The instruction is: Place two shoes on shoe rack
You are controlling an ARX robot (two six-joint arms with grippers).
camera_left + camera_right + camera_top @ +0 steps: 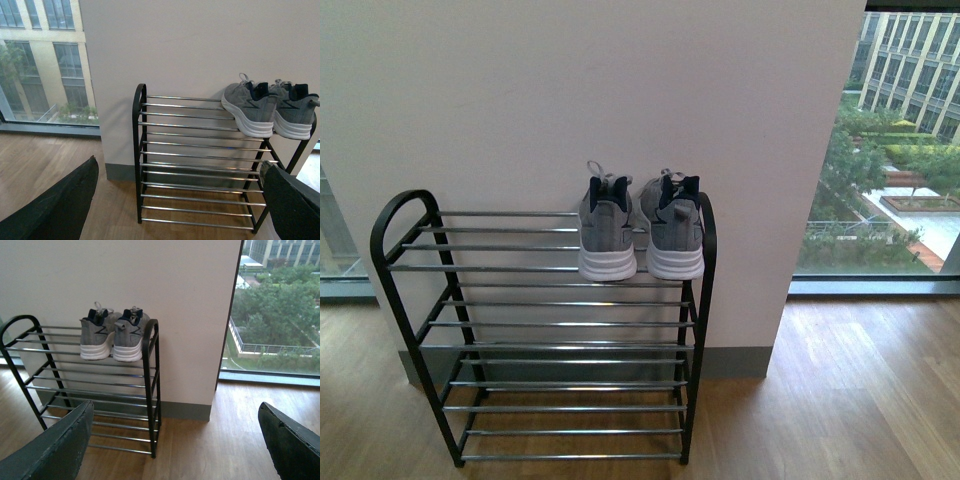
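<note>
The job looked done. The first grey sneaker [607, 232] and the second grey sneaker [674, 228] both sat on the top shelf of the shoe rack [395, 215]. They were side by side, very close together, at the end of the rack next to the window [900, 140]. The second one was right beside the rack's black end post. Their toes pointed at the wall [570, 90] behind the rack, and their white heels stuck out a little over the front bar. Both sat flat on their soles and looked steady. The three shelves below them had nothing on them. No other shoe showed in any view, so I guessed there was nothing left to put away. The arms maybe only had to go back to rest.

The left gripper [179, 165] was spread wide. Its dark fingers [60, 205] were far apart, with nothing between them, and it touched nothing. It hung well back from the rack, above the wood floor [40, 160]. The right gripper [175, 407] was the same: wide apart, nothing in it, well back from the rack.
</note>
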